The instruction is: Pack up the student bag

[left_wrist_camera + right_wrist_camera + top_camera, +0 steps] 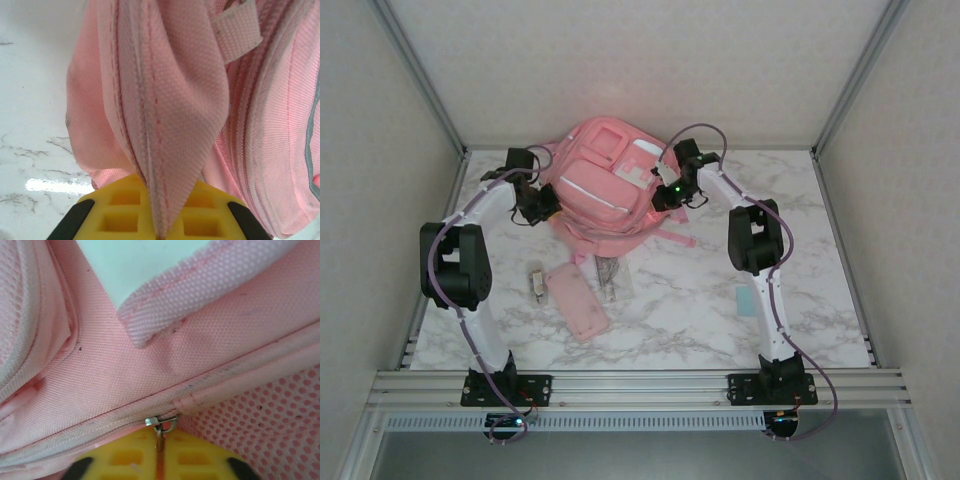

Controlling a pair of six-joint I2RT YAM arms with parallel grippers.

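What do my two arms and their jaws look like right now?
Left arm and right arm match: white links, bulky black joint housings, black bases, a purplish cable looping along each. A green light glows by the right wrist. The jaws carry yellow pads moulded with square recesses, on black fingers.

Both arms reach forward, elbows raised: left gripper (pixel 542 203) (pixel 157 222) clamped on the backpack's (pixel 605 185) left side, right gripper (pixel 670 190) (pixel 159 467) pinching a zipper pull (pixel 160 442) on its right.
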